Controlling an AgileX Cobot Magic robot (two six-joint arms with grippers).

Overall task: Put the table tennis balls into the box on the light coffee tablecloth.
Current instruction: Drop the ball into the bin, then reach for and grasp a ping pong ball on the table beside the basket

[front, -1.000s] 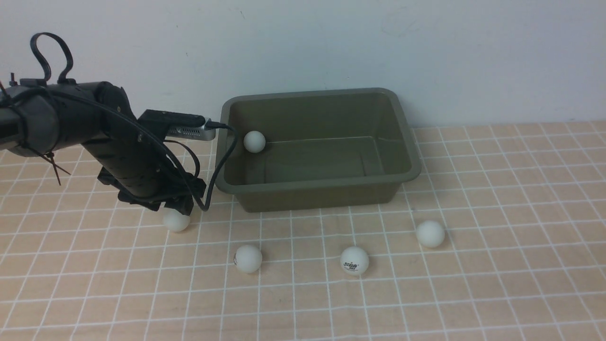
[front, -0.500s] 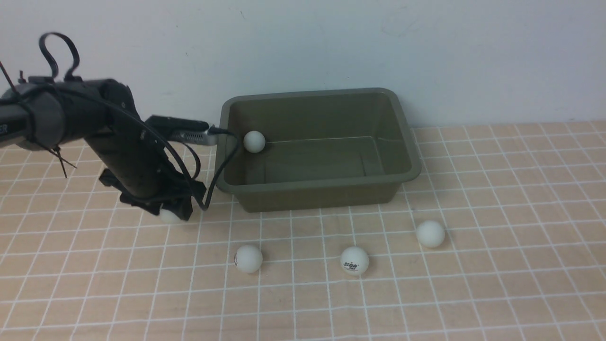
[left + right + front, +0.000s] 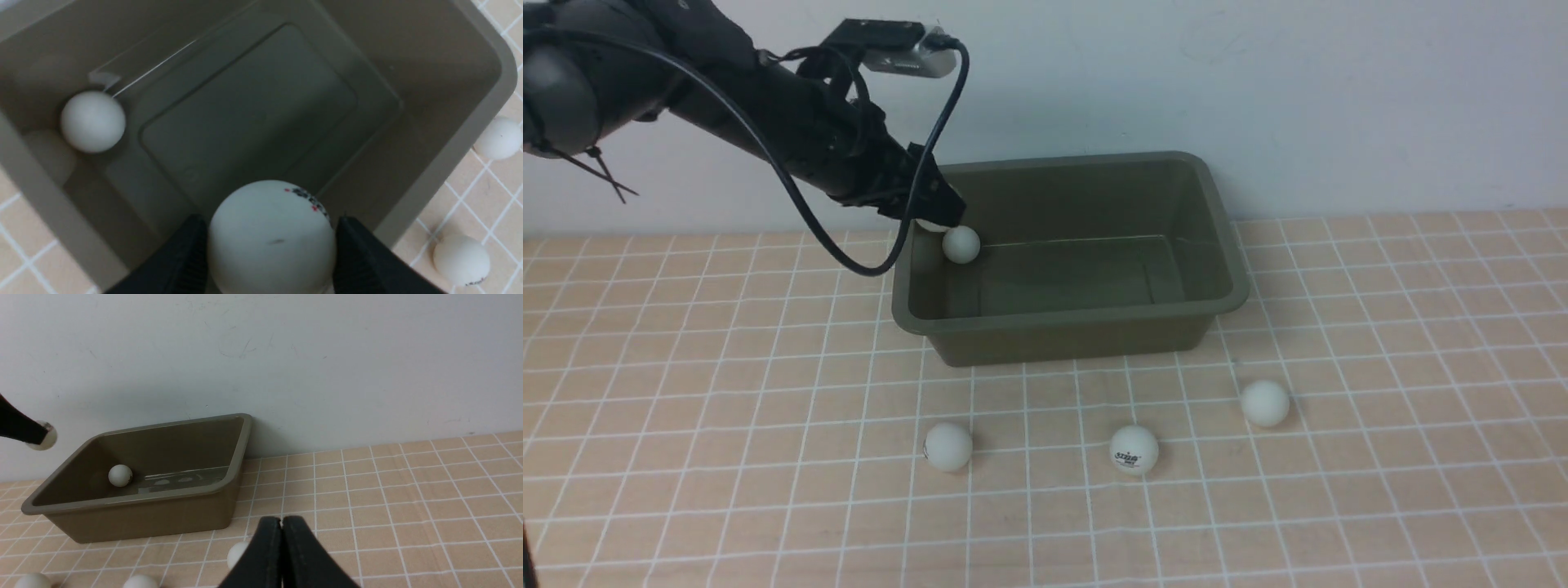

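- Right now your left gripper [image 3: 271,241], black-fingered, is closed around a white, matte, round table tennis ball [image 3: 271,241], one finger on each side of it; you can see small dark and red printing on the ball.
- You have that held ball up at the left end of the box [image 3: 1070,331], a rectangular olive-green plastic bin with rounded corners and a rolled rim.
- A black cable [image 3: 833,245] hangs in a loop from your left arm [image 3: 792,122], passing in front of the bin's left end in the front view.
- Inside the bin, near its left wall, you have one plain white ball [image 3: 961,244] lying just beside the held one as the front view shows them.
- In front of the bin, you have three more white balls lying apart from one another on the light peach-tan tablecloth [image 3: 1405,367] with its grid of thin white lines: the left ball [image 3: 948,447], the middle ball [image 3: 1134,450] with a dark printed logo facing you, and the right ball [image 3: 1265,403], nearer the bin's right end.
- Your right gripper [image 3: 281,522] is shut, its dark fingertips together with nothing between them.
- Behind the bin and the cloth, you face a pale, plain wall [image 3: 1380,98].
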